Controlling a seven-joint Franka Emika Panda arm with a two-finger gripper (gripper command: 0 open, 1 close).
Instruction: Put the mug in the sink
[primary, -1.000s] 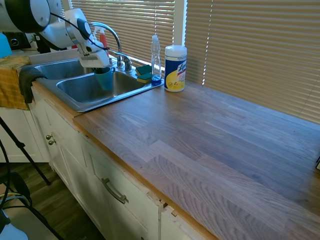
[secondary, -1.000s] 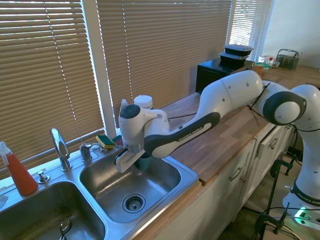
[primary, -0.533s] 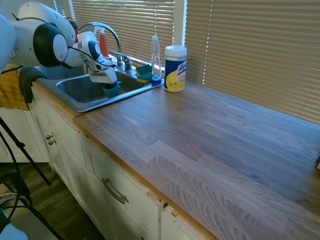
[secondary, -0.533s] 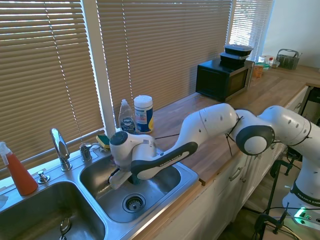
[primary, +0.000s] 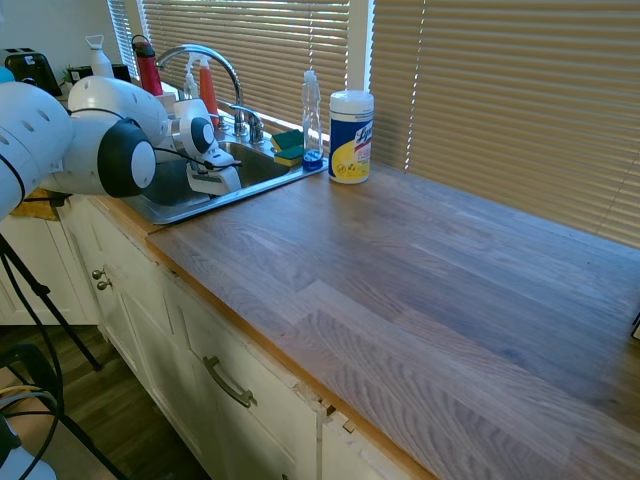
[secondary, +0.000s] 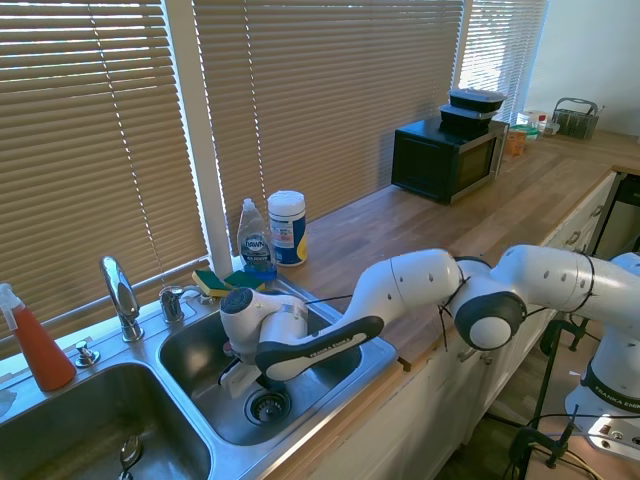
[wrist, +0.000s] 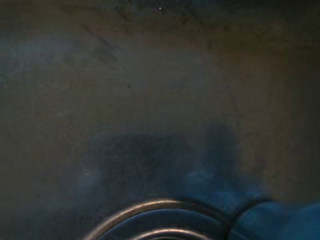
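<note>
Second exterior view, from the left edge: an orange-red spray bottle (secondary: 36, 346) stands at the lower left on the rim of the sink (secondary: 330, 395), beside the left basin. A curved chrome faucet (secondary: 121, 297) rises behind the divider between the two basins. Right of it, a yellow and green sponge (secondary: 212, 282) lies on the back ledge, then a clear dish soap bottle (secondary: 254, 244) and a white wipes canister (secondary: 287, 228) stand side by side at the near end of the wooden counter (secondary: 420, 225). In the right basin, low in the frame's centre-left, the gripper (secondary: 243, 374) reaches down close to the basin floor just beside the drain (secondary: 268, 405). The mug cannot be made out in either exterior view; the arm's wrist covers that spot. Whether the fingers are apart or closed cannot be told either. Further right, a black microwave (secondary: 447, 157) sits at the upper right of the counter with a dark lidded container (secondary: 476, 106) on top.

In the first exterior view the wrist hides the basin interior at the upper left.

In the wrist view, a blurred teal-blue shape, probably the mug (wrist: 280, 220), shows at the lower right, next to a curved metal ring against the dull steel basin.
</note>
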